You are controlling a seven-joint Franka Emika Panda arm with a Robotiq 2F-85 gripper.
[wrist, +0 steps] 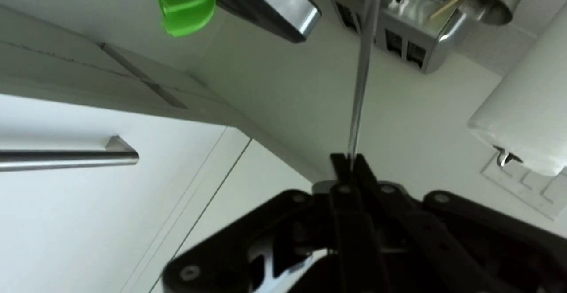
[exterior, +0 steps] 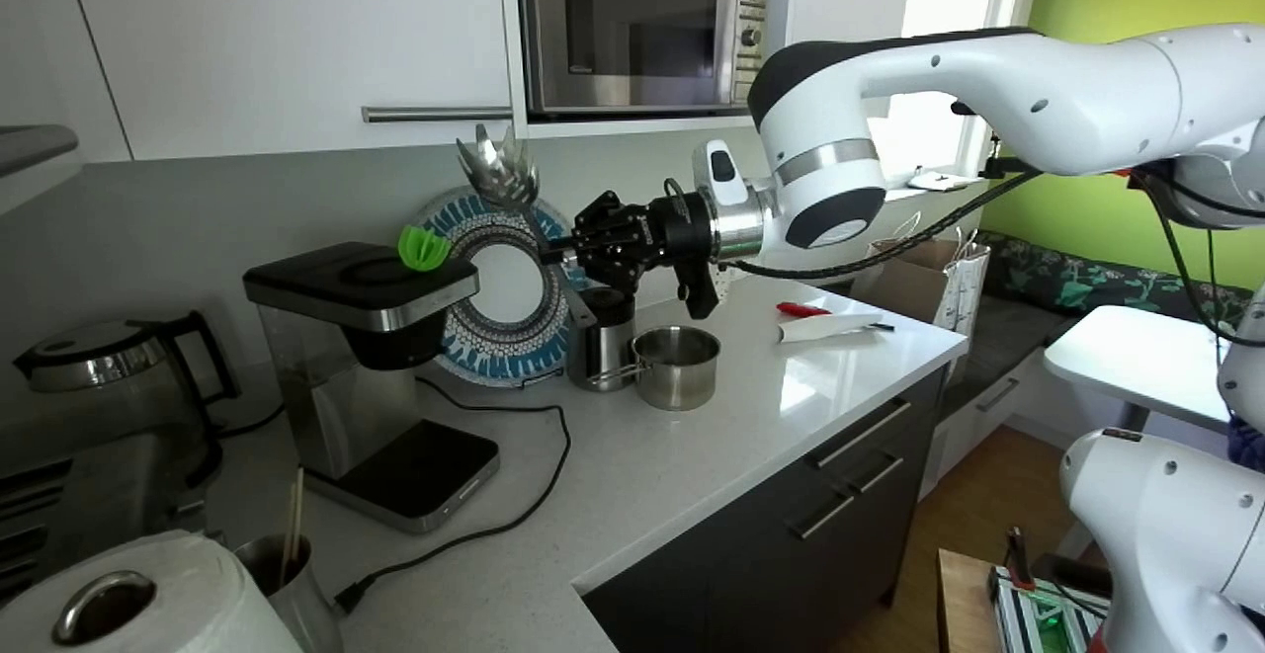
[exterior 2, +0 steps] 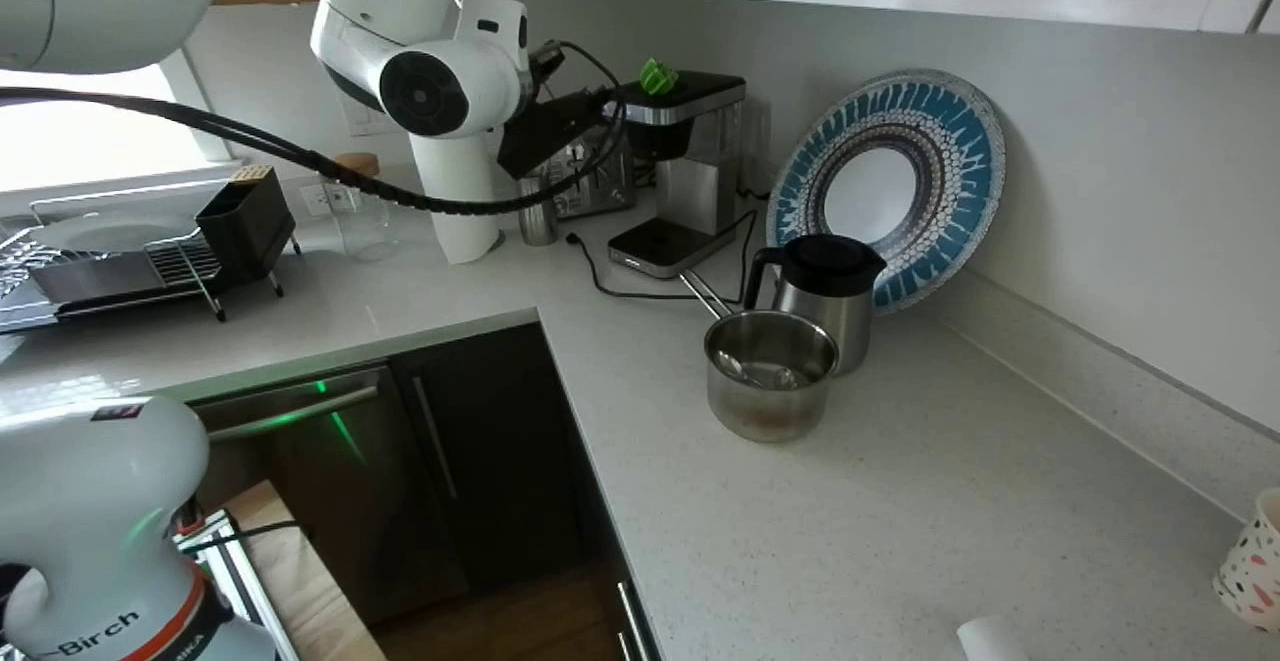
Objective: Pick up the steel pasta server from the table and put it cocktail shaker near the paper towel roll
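Note:
My gripper (exterior: 555,250) is shut on the handle of the steel pasta server (exterior: 499,174), high above the countertop (exterior: 623,495). In an exterior view the pronged head points up and the handle slants down. In the wrist view the thin handle (wrist: 364,58) runs up from between the fingertips (wrist: 351,158); the head is out of view. The paper towel roll (exterior: 198,594) stands at the near left, and shows in the wrist view (wrist: 531,107) at the right. A steel cup (exterior: 301,589) with wooden sticks stands beside the roll. A cable partly hides the gripper (exterior 2: 560,131).
A coffee maker (exterior: 366,283) with a green clip (exterior: 423,248) on top stands left of the gripper. A blue-and-white plate (exterior: 509,283) leans on the wall. A steel carafe (exterior 2: 825,296) and a pot (exterior 2: 770,391) stand together. A toaster (wrist: 412,40) and upper cabinets (exterior: 296,40) are near.

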